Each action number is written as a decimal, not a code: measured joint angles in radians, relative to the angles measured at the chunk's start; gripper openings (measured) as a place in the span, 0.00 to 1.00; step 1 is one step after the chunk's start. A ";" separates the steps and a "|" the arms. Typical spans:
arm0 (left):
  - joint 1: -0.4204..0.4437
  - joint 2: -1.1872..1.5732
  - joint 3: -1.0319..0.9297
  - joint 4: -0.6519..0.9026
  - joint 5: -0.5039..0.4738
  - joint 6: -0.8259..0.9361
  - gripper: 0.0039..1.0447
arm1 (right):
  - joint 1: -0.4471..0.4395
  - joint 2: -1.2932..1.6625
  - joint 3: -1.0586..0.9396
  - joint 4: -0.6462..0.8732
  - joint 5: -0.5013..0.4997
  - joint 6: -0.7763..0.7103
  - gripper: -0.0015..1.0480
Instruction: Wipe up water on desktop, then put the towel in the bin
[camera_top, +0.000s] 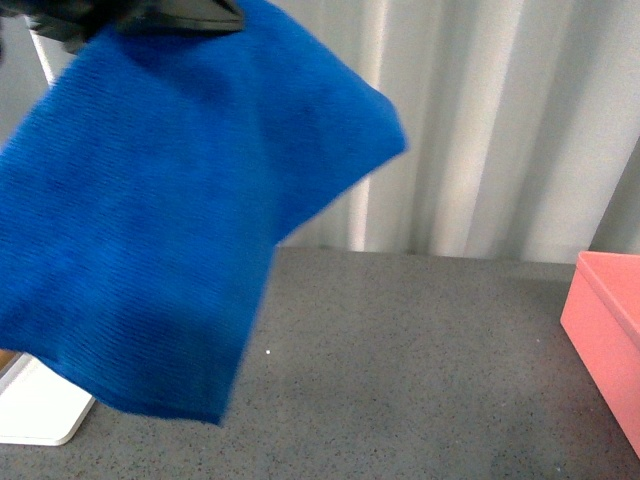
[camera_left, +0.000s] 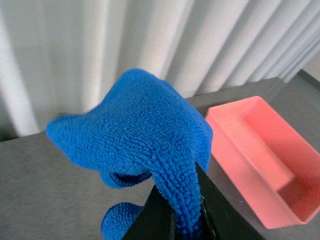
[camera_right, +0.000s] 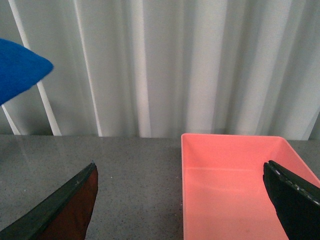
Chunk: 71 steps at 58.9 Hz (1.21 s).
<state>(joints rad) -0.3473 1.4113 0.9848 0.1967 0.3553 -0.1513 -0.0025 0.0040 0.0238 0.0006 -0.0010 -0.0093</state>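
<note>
Left gripper (camera_left: 182, 210) high above the desktop (camera_top: 400, 350), pinched on the dangling towel (camera_top: 150, 220) — right gripper (camera_right: 180, 170) wide open, empty

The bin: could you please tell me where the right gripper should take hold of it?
Probably over the rim of the bin, on the wall facing the desktop, from above: walls stand straight and the inside is empty, so the open right gripper can straddle it.
</note>
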 joint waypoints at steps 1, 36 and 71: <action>-0.009 0.000 0.000 0.004 -0.002 -0.005 0.03 | 0.000 0.000 0.000 0.000 0.000 0.000 0.93; -0.119 0.053 -0.001 0.058 -0.110 -0.045 0.03 | -0.144 0.362 0.185 -0.386 -0.545 -0.172 0.93; -0.118 0.053 -0.001 0.058 -0.110 -0.045 0.03 | 0.098 1.141 0.506 0.101 -0.890 0.002 0.93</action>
<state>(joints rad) -0.4652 1.4639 0.9840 0.2550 0.2451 -0.1967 0.0952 1.1450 0.5301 0.1020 -0.8913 -0.0074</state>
